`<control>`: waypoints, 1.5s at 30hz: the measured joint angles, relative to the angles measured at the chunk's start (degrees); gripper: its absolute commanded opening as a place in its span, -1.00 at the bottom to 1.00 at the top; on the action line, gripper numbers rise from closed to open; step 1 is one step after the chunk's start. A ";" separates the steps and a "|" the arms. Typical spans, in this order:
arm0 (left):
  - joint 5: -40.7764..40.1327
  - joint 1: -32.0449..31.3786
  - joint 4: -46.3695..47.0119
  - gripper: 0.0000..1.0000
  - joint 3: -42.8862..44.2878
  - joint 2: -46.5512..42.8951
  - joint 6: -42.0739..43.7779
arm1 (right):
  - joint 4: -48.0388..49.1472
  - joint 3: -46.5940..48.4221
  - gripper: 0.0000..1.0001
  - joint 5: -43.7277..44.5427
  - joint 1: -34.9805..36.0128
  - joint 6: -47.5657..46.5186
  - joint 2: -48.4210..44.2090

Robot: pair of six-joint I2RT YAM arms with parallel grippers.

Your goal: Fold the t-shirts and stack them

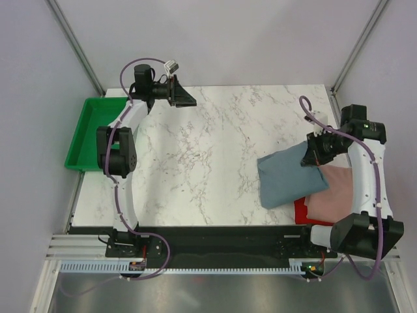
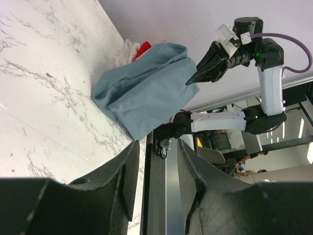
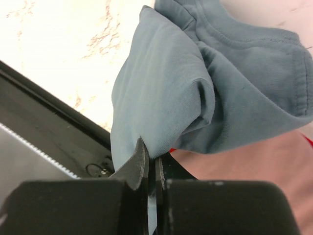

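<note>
The red and pink shirts lie together at about 4 o'clock on the tabletop (image 1: 195,169). The red shirt (image 1: 301,211) is lowest and the pink shirt (image 1: 335,195) lies over it. The blue shirt (image 1: 287,177) is doubled over, held up partly over the pink and mostly over bare marble toward 9 o'clock. The right claw (image 3: 149,157) is pinched shut on the blue shirt's edge. The blue looks folded but not yet squared onto the pile. Whether pink and red are neatly folded I cannot tell. The left claw (image 1: 189,99) hangs half-open and empty at 11 o'clock. The green tray (image 1: 94,134), off the tabletop's 9 o'clock edge, shows nothing inside.
</note>
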 measured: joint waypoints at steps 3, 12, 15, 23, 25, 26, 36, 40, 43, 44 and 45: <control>0.00 0.00 0.02 -0.12 -0.63 -0.79 -0.13 | -0.09 0.70 -1.00 1.57 -1.22 -1.44 -3.93; 0.00 -0.68 1.11 -0.12 -0.72 -0.96 -0.81 | -2.40 1.33 -1.00 8.02 -3.02 -1.75 -15.10; 0.02 -1.33 1.42 -0.12 -0.72 -0.96 -1.05 | -2.40 2.56 -1.00 9.66 -3.30 -1.49 -14.56; 0.02 -3.39 2.10 -0.11 -0.72 -0.96 -1.81 | -2.40 3.65 -1.00 14.29 -3.61 -0.11 -14.86; 0.02 -3.54 2.75 -0.11 -0.70 -0.96 -2.36 | -2.40 3.67 -1.00 14.99 -4.00 0.46 -15.15; 0.00 -3.54 3.17 -0.12 -0.70 -0.96 -2.80 | -2.40 3.69 -1.00 15.30 -4.17 0.72 -15.26; 0.02 -3.80 6.82 -0.11 -0.44 -0.28 -5.66 | -2.27 0.22 -1.00 17.77 -7.76 3.65 -18.84; 0.02 -4.22 7.58 -0.12 -0.42 -0.13 -6.54 | -2.27 -2.64 -1.00 16.44 -15.82 1.64 -18.64; 0.02 -4.57 7.93 -0.12 -0.39 -0.13 -6.78 | -2.12 -4.22 -1.00 15.02 -24.98 -2.51 -17.46; 0.02 -4.59 8.04 -0.11 -0.39 -0.13 -6.84 | -2.19 -4.57 -1.00 14.25 -28.48 -4.37 -16.87; 0.02 -4.79 8.28 -0.11 -0.39 -0.13 -6.86 | -2.19 -4.72 -1.00 13.60 -31.06 -5.57 -16.39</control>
